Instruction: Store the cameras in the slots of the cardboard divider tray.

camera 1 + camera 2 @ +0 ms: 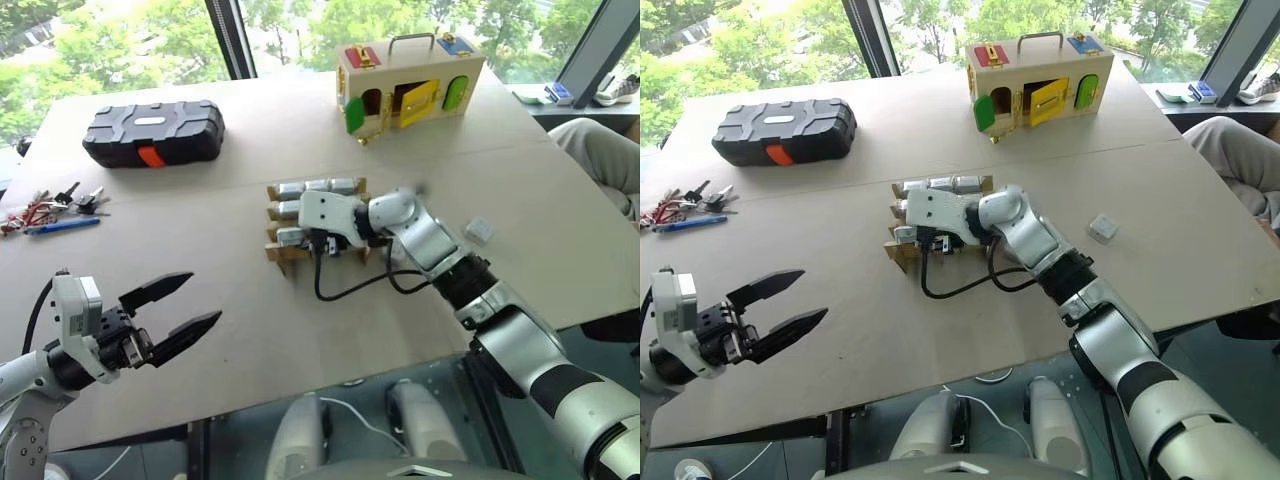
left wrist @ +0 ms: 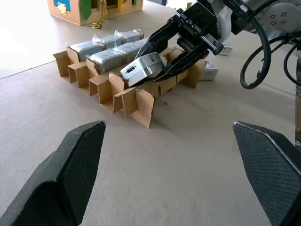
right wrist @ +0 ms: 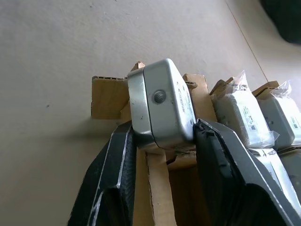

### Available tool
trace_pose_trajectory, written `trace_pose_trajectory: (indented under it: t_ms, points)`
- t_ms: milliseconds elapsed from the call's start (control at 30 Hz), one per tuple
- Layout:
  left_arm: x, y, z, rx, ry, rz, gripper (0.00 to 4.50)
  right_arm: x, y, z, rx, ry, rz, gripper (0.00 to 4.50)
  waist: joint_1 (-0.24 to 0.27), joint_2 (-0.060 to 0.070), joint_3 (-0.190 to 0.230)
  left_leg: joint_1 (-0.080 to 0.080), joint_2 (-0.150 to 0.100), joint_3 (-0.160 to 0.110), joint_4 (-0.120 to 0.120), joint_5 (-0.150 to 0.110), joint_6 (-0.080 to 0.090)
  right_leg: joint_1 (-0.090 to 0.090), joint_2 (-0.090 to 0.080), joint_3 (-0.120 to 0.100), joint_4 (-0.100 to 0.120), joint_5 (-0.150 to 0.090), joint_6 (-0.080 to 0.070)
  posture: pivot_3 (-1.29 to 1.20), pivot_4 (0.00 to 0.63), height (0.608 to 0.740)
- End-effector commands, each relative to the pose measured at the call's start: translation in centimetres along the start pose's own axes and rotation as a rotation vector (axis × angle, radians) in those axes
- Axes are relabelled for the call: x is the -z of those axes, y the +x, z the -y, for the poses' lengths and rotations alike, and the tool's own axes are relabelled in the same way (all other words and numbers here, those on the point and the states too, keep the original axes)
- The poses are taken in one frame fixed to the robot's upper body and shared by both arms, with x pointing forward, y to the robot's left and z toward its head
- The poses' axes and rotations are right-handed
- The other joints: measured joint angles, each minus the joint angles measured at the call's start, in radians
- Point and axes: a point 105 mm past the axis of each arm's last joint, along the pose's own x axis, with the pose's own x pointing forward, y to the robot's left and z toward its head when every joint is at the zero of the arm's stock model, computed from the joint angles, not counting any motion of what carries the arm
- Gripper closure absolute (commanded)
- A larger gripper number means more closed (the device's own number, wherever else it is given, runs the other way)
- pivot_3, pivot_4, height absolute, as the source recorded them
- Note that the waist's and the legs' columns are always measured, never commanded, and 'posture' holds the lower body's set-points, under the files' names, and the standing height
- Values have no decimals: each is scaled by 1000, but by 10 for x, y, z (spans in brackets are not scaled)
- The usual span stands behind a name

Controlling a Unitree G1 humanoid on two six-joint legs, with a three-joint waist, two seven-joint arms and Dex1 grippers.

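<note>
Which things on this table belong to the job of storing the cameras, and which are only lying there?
Belong to the job:
- camera held in the right gripper
- wrapped cameras already in the tray
- loose camera on the table
- divider tray

Only lying there:
- black case
- wooden box with coloured doors
- keys
- blue pen

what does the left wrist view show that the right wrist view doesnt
Left wrist view: the open left gripper, the colourful wooden box, a loose camera on the table beside the tray, the right arm's cable. Right wrist view: a close look at the held camera's underside with its screw hole. Both: the right gripper shut on that camera over the cardboard divider tray, wrapped cameras in slots.
</note>
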Motion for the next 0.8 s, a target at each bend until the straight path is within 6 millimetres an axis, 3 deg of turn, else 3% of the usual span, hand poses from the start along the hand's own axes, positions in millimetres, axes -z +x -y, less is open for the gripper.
trace_pose_trajectory:
  t_ms: [33,500,700,733,800]
  points:
    - [-8,0,4,7,25,22,0,-7,-2,4,-26,42,12,2654,0,0,0,0,0,0,0,0,0,0,0,0,0,0,0,0,150,740]
    - [-6,-2,11,-11,17,27,0,15,7,-1,-125,82,-101,2654,-1,0,0,0,0,0,0,0,0,0,0,0,0,0,0,0,150,740]
    - [-5,-3,13,-20,13,27,0,14,7,0,-148,113,-99,2654,-1,0,0,0,0,0,0,0,0,0,0,0,0,0,0,0,150,740]
    - [-5,-4,14,-22,12,27,0,14,7,1,-142,119,-95,2116,-1,0,0,0,0,0,0,0,0,0,0,0,0,0,0,0,150,740]
    - [-4,-4,13,-25,10,27,0,12,7,6,-111,134,-83,1497,-1,0,0,0,0,0,0,0,0,0,0,0,0,0,0,0,150,740]
